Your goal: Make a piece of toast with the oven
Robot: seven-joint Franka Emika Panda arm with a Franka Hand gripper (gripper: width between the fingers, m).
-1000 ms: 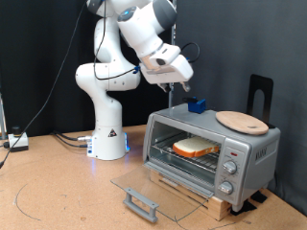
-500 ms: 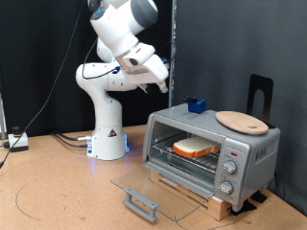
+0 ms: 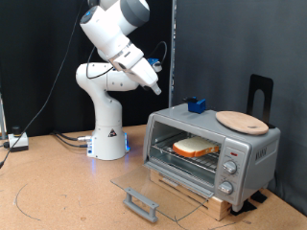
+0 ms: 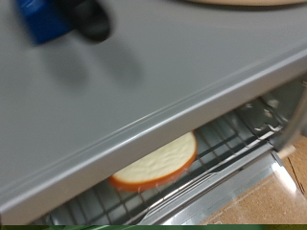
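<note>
The silver-grey oven stands on a wooden slatted base at the exterior view's right. Its glass door is open and lies flat in front. The piece of toast lies on the wire rack inside; it also shows in the wrist view under the oven's grey top. My gripper hangs in the air up and to the left of the oven, apart from it, with nothing seen between its fingers. The fingers do not show in the wrist view.
A round tan wooden plate and a small blue object sit on the oven's top. A black stand rises behind the oven. The robot's white base stands left of the oven on the brown table.
The arm has moved a little to the exterior view's left. The toast, door and plate have not moved.
</note>
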